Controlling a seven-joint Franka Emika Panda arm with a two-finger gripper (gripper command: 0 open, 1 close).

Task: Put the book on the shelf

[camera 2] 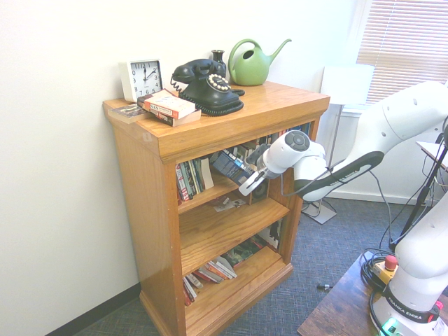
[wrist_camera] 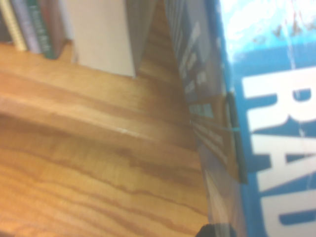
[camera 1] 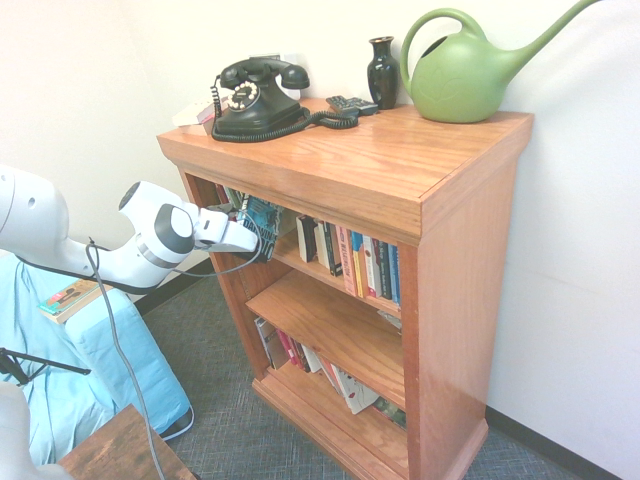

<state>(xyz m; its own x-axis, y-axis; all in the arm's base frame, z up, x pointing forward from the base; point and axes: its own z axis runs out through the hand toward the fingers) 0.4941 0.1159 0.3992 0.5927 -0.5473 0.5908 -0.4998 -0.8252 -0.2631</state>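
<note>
First exterior view: the white arm is reaching in from the left edge, its gripper (camera 1: 252, 238) pinching the book (camera 1: 262, 221), a blue-teal paperback, at the open front of the reddish-orange bookcase (camera 1: 455, 270), left of centre in the frame. The book is sitting tilted at the left end of the shelf (camera 1: 300, 261), the highest inner board, partly inside the opening; whether it is touching the board cannot be told. A row of upright books (camera 1: 355, 262) is standing further right on the same board. On the top slab a black rotary telephone (camera 1: 255, 98) is sitting at upper centre, a dark vase (camera 1: 382, 72) just right of it and a green watering can (camera 1: 470, 72) at upper right. Second exterior view: the arm is coming in from the right edge, the gripper (camera 2: 250, 183) at mid-frame with fingers pressed onto the book (camera 2: 231, 166), which is leaning slantwise in the top opening above the shelf (camera 2: 210, 192). A white clock (camera 2: 143, 78) and an orange-covered book (camera 2: 166, 106) are lying at upper left on the slab, beside the telephone (camera 2: 206, 85) and watering can (camera 2: 250, 63). Wrist view: the book's (wrist_camera: 266, 118) blue cover with big white letters is filling the right side, close and blurred; wood grain of the shelf (wrist_camera: 89, 148) is spreading across the lower left, and spines of standing books (wrist_camera: 34, 27) are showing at upper left.
</note>
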